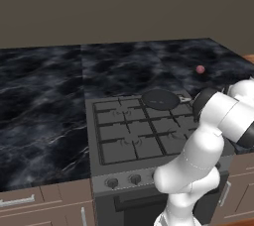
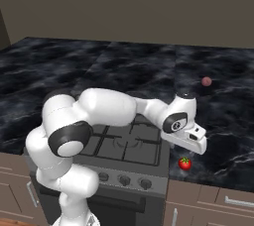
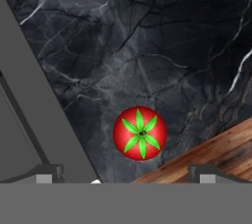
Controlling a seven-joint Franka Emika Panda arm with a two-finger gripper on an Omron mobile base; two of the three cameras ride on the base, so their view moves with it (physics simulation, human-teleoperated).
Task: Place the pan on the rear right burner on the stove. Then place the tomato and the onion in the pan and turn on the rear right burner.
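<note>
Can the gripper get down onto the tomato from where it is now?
Probably yes. The gripper hangs open right above the tomato, which sits alone on the bare counter beside the stove, with nothing between them.

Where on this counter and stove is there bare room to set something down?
Bare: the wide marble left of the stove, and the marble between onion and tomato. The front and rear left burners are free. Crowded: the rear right burner, under the pan.

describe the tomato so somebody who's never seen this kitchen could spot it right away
Find the stove set into the black marble counter. On the counter just right of the stove's front corner, near the edge, sits the tomato, below the open pincer. It is bright red with a green star on top, unlike the duller pinkish onion farther back.
</note>
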